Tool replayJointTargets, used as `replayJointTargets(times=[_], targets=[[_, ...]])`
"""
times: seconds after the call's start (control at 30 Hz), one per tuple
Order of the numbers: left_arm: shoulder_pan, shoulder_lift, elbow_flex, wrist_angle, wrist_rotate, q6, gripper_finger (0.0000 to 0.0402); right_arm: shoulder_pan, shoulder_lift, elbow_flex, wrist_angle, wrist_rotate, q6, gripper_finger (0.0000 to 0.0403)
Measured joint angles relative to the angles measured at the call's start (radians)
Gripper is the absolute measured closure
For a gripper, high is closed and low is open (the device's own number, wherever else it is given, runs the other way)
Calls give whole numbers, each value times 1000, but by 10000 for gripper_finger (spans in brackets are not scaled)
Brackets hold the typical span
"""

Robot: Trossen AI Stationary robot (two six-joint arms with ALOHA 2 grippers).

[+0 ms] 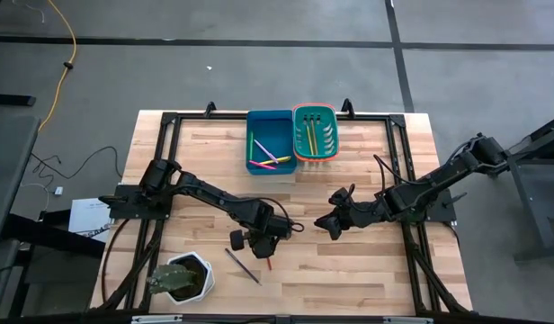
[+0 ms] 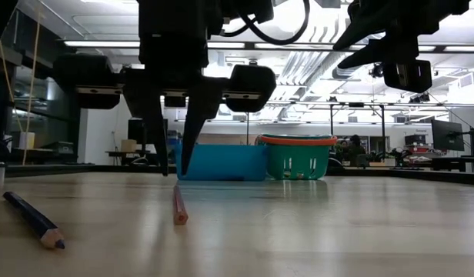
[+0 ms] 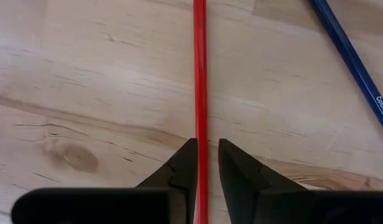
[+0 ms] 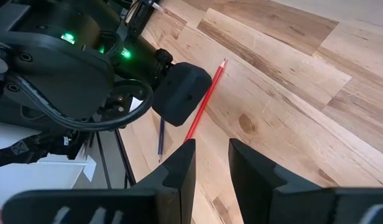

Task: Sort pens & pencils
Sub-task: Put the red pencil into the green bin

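Grey concrete floor crossed by dark tape lines surrounds a pale butcher-block wooden table (image 1: 349,261) edged by a black metal frame; level across the top, a workshop with ceiling strip lights and distant benches shows behind.

At twelve o'clock on the table, seen from above, stand a blue rectangular plastic bin (image 1: 270,141) holding several coloured sticks and, touching its three o'clock side, a green basket with an orange rim (image 1: 315,132) holding a few more. At seven o'clock sits a white hexagonal pot with a green plant (image 1: 187,277).

Near the table's middle toward six o'clock, the left gripper (image 3: 204,163) hangs over a thin red pencil (image 3: 200,74), its dark fingers (image 3: 182,168) slightly apart, straddling the shaft and not visibly gripping it. The red pencil lies flat, its long axis running roughly twelve to six. Just toward eight o'clock lies a dark blue pencil (image 1: 243,265), long axis from ten to four, sharpened tip toward four.

At three o'clock of the left gripper, the right gripper (image 4: 209,163) hovers above the wood, fingers parted and empty.
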Motion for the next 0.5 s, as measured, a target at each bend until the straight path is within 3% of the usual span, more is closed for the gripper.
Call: replayJointTargets(times=[0.3,0.5], targets=[[0,0,0,-7,-27,3,260,0,0,0,0,0,8,316],[0,0,0,-9,-42,5,244,0,0,0,0,0,16,316]])
